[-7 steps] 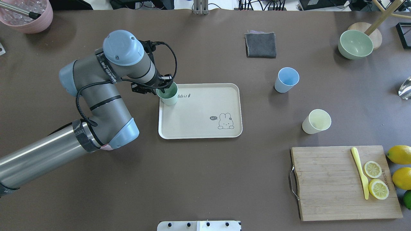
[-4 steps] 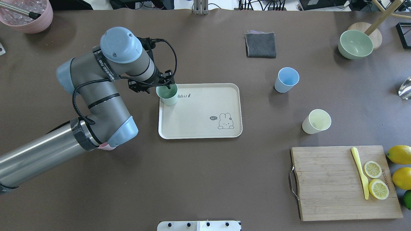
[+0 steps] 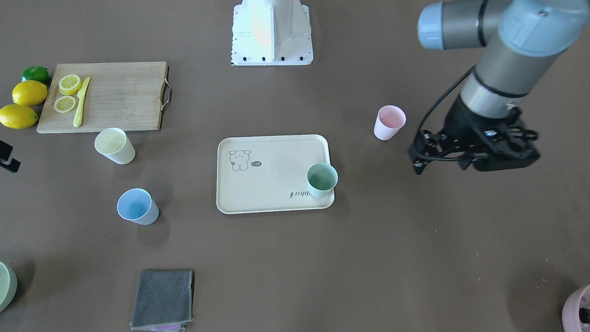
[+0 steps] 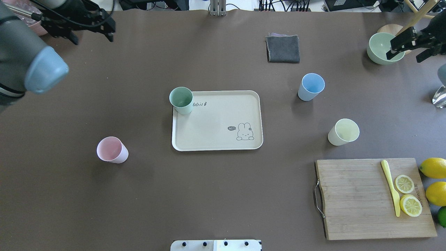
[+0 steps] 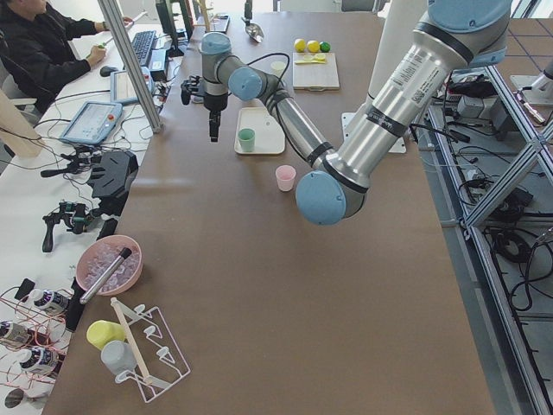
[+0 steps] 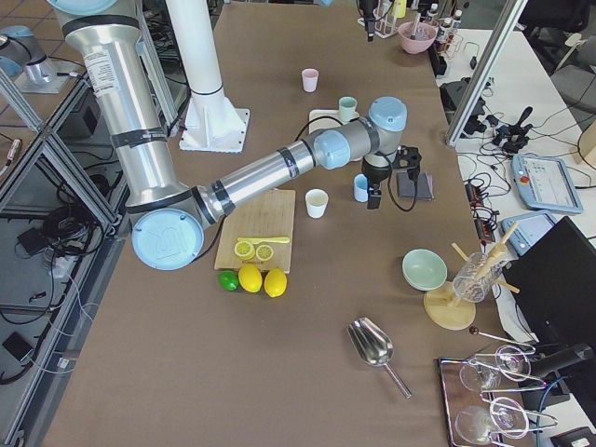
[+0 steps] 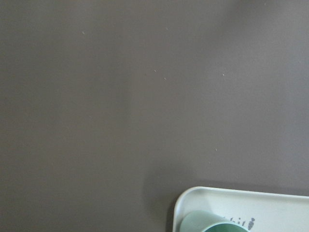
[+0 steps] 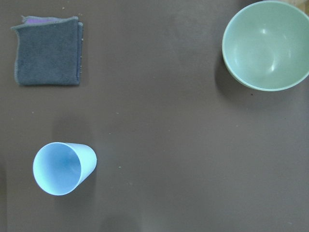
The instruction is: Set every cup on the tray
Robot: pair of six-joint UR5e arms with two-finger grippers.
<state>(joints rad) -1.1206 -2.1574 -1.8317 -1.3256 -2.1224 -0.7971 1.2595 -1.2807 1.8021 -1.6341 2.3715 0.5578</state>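
Observation:
The cream tray lies mid-table, also in the front view. A green cup stands upright on its far left corner and shows in the left wrist view. A pink cup stands on the table left of the tray. A blue cup and a pale yellow cup stand right of it. My left gripper is open, empty, high over the far left. My right gripper is open, empty, high over the far right; its wrist view shows the blue cup below.
A wooden cutting board with lemon slices and a yellow knife lies front right, whole lemons beside it. A green bowl and a grey cloth sit at the back. A pink bowl is far left.
My left gripper let go of the green cup, rose and drew back to the far left, uncovering the pink cup. My right gripper came into view at the far right.

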